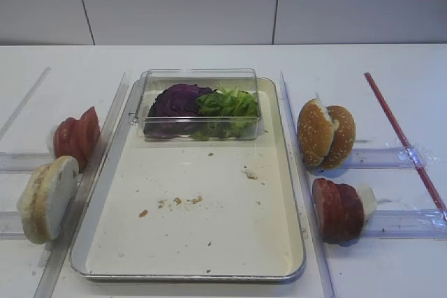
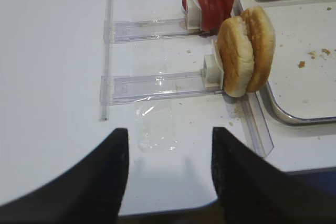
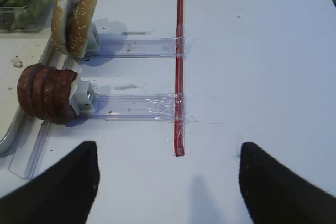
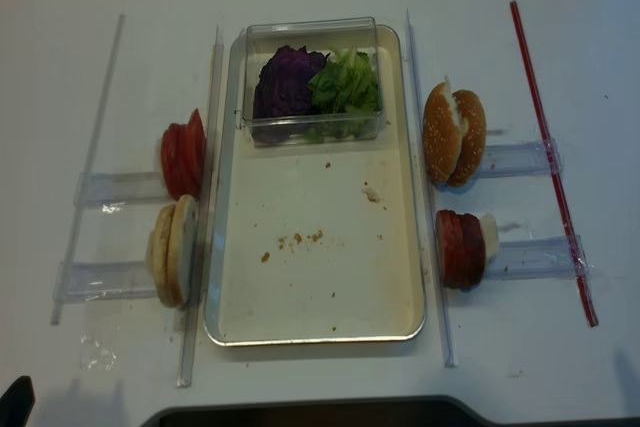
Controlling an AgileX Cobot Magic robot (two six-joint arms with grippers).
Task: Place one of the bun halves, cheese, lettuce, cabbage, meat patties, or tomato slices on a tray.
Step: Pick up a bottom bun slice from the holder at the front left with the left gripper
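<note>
The cream rectangular tray [image 1: 209,242] lies bare of ingredients except a clear box at its far end. The pale bun halves [image 1: 47,199] stand upright in a clear rail holder on the left tabletop, easy to pinch. Both the left gripper [image 2: 167,177] and right gripper [image 3: 168,182] hover released, grasping nothing.

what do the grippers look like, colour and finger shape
Only the fingers show, in the wrist views. The left gripper and right gripper each have two plain black fingers, broad at the base and tapering to rounded tips. No cables or markings are visible.
</note>
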